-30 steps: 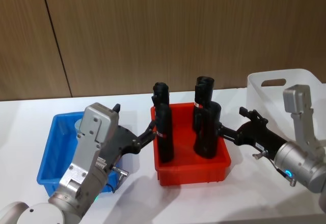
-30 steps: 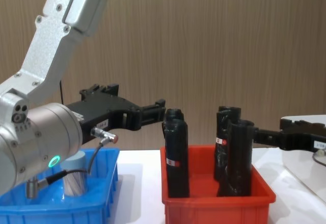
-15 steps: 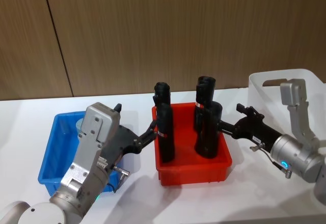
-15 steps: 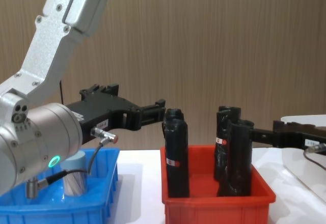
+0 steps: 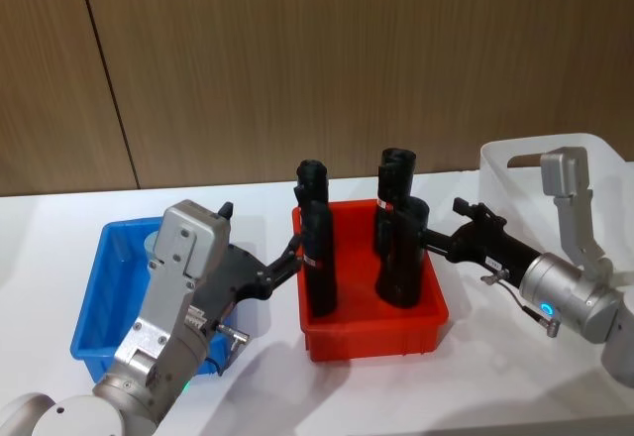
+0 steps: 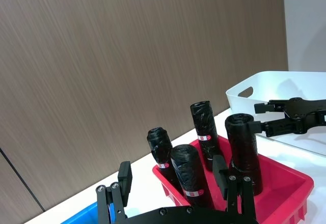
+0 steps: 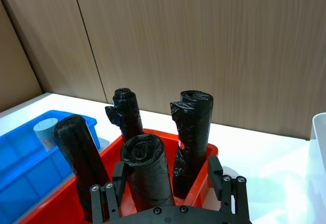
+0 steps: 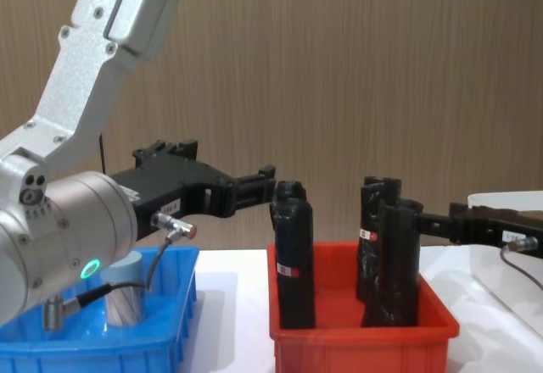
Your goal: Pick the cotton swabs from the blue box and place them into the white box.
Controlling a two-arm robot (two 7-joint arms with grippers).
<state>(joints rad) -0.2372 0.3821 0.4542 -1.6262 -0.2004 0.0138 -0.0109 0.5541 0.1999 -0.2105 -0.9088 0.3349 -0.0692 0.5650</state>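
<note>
The blue box (image 5: 99,302) sits at the table's left. One tub of cotton swabs (image 8: 125,292) stands upright in it, also seen in the right wrist view (image 7: 43,131). My left gripper (image 5: 290,256) hangs open above the gap between the blue box and the red bin, holding nothing; its fingers (image 6: 125,175) stand well apart. My right gripper (image 5: 429,246) is open too, stretched left from the white box (image 5: 594,154) toward the nearest black roll (image 7: 147,175), its fingers (image 7: 214,169) either side of the roll's line, empty.
A red bin (image 5: 371,335) stands between the two boxes and holds several tall black wrapped rolls (image 5: 317,258). A wooden wall runs behind the table. Bare white tabletop lies in front of the bins.
My right gripper has slid left, away from the white box and closer to the black rolls in the red bin. The left arm has stayed put.
</note>
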